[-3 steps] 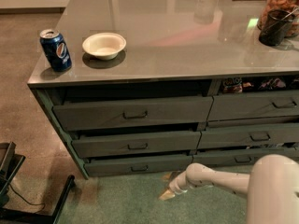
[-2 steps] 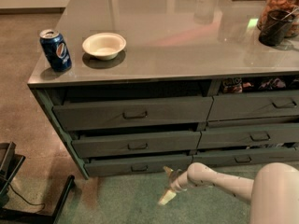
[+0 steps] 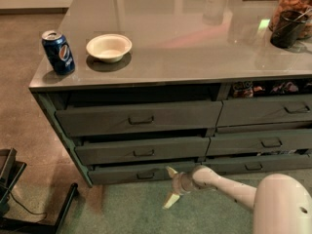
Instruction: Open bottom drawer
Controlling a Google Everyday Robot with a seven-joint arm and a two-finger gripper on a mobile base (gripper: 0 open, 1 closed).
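A: Where's the gripper (image 3: 170,186) sitting?
B: It's hanging low near the floor, fingers (image 3: 171,171) spread open and gripping nothing, just right of the handle (image 3: 145,175).
A: And the bottom drawer (image 3: 112,173)?
B: Lowest in the left stack, looking shut or barely ajar. I'm guessing: shift left, straddle the loop, close, pull straight out.

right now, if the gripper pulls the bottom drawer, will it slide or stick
Likely slides straight: the bottom drawer is a shallow, rigid front. Its handle is a small loop, so a hold may slip. The gripper, open, hangs just beside that handle.
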